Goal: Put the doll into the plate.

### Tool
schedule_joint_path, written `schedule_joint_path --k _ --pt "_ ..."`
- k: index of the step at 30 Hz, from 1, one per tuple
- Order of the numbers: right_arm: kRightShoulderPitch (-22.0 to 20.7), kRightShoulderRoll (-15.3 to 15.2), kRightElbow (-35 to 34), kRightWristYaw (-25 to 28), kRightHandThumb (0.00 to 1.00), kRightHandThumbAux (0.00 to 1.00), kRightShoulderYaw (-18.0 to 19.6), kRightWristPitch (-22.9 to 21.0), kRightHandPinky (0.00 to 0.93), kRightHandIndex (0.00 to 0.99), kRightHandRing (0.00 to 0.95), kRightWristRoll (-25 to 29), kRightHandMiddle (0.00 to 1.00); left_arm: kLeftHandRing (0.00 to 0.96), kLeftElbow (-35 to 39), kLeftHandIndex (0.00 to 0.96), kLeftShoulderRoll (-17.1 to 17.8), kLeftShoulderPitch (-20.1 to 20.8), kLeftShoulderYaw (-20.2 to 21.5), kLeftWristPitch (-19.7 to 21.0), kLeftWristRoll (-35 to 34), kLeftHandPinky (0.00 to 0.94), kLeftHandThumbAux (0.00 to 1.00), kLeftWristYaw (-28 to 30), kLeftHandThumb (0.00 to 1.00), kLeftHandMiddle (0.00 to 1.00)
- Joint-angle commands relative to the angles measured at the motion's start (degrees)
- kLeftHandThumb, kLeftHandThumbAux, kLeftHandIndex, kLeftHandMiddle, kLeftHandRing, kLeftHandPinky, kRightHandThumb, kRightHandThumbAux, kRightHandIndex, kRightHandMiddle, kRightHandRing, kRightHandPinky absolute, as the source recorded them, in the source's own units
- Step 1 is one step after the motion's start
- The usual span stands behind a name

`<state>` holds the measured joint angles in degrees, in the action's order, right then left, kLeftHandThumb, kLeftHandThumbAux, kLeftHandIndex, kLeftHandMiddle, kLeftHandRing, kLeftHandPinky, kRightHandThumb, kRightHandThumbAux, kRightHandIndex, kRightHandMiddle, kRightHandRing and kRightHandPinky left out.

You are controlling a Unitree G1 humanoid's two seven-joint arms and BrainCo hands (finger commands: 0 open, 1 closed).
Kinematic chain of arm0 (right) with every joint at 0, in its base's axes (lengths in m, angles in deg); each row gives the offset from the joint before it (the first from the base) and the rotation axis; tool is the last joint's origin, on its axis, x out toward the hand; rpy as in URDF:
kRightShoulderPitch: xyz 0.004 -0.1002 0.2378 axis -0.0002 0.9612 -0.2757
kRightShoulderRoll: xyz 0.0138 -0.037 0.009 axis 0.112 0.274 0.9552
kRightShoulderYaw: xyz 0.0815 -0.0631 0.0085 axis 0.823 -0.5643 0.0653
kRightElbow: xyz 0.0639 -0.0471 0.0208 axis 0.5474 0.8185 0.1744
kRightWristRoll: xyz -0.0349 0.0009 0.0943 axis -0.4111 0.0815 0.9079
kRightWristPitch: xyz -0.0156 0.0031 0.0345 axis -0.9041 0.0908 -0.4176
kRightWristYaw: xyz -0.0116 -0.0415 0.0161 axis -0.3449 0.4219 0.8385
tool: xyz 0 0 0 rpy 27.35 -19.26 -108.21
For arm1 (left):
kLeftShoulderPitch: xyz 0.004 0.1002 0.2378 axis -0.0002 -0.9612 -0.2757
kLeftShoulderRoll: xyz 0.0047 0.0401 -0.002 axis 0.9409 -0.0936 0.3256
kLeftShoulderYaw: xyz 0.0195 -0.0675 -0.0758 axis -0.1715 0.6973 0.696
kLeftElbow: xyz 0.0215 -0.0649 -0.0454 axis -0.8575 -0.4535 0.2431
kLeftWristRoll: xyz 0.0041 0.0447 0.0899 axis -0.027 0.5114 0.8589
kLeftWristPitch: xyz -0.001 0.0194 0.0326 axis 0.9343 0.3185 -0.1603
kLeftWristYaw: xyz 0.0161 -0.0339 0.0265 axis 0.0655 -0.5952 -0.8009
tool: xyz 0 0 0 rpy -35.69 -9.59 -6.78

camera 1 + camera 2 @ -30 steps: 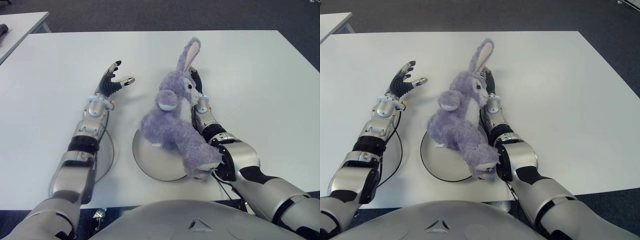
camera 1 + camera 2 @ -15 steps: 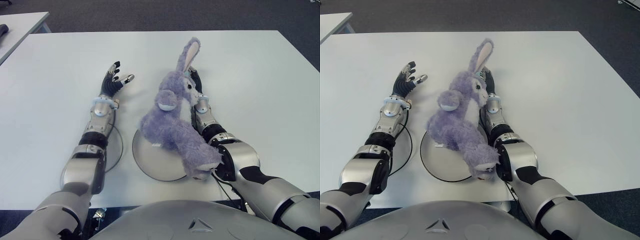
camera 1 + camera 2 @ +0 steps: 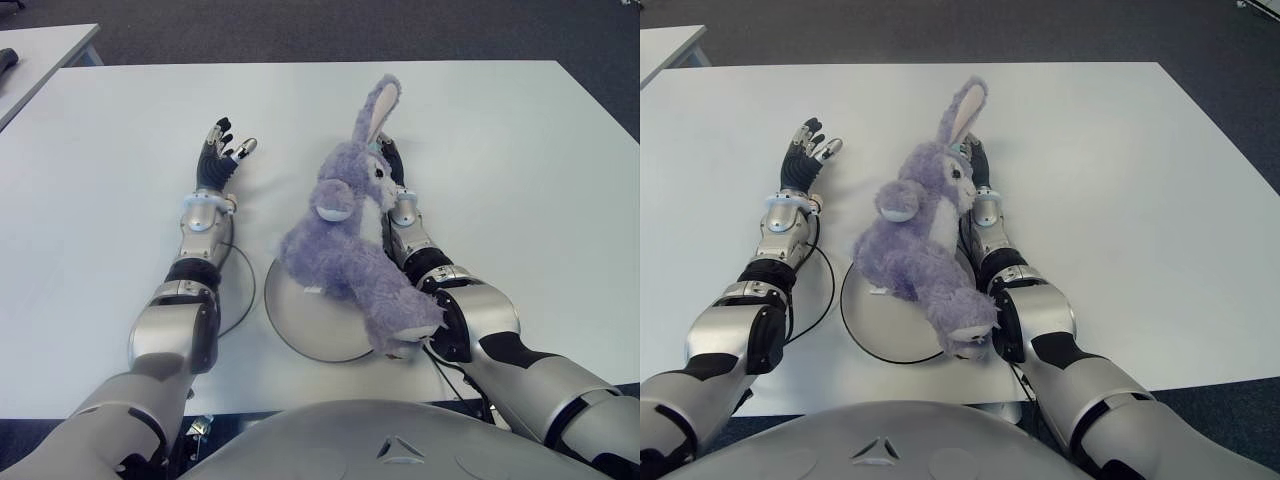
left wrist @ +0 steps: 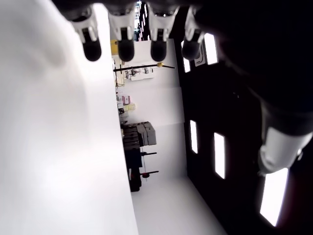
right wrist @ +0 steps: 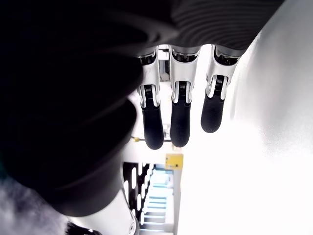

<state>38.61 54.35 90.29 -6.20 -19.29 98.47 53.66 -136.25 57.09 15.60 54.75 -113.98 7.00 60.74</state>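
Observation:
The doll, a purple plush rabbit (image 3: 348,245), lies across the right part of the round grey plate (image 3: 300,325). One foot hangs over the plate's near rim, and its ears point away from me. It leans against my right forearm. My right hand (image 3: 392,165) shows just behind the rabbit's head, flat and open; the right wrist view has its fingers (image 5: 180,117) straight with nothing in them. My left hand (image 3: 225,148) hovers to the left of the doll, apart from it, fingers (image 4: 124,41) spread and empty.
A black cable (image 3: 246,290) loops on the white table (image 3: 500,130) between my left forearm and the plate. A second table's corner (image 3: 45,45) shows at the far left. The plate sits close to the table's near edge.
My left forearm has swung inward toward the plate, so it now points straight ahead, and the hand has turned with it. The doll and the right arm have not moved.

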Motion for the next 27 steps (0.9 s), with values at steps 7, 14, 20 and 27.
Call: schedule_joint_path --k 7,14,20,27 --pt "12.88 4.15 6.92 -0.60 0.153 0.948 -0.95 -4.92 0.267 0.281 0.291 -1.25 0.304 0.000 -8.28 0.000 -4.61 -7.46 5.46 -8.77 -4.55 0.000 0.572 -1.16 0.039 0.010" --pt "13.04 3.91 6.86 -0.42 0.141 0.957 -1.30 -4.30 0.254 0.279 0.293 -1.51 0.307 0.000 -10.63 0.000 -7.44 -9.74 7.33 -12.11 -4.60 0.003 0.583 -4.88 0.033 0.016" --pt "13.10 3.89 6.82 -0.77 0.133 0.966 -1.54 -4.12 0.253 0.283 0.292 -1.51 0.304 0.006 -11.50 0.000 -9.12 -11.10 8.34 -12.82 -4.44 0.019 0.579 -6.87 0.026 0.024" --pt "13.26 3.66 6.78 -2.19 0.111 0.957 -3.33 -3.42 0.249 0.283 0.295 -3.08 0.313 0.027 -12.39 0.004 -10.13 -13.22 8.62 -11.79 -3.64 0.035 0.573 -8.46 0.000 0.043"
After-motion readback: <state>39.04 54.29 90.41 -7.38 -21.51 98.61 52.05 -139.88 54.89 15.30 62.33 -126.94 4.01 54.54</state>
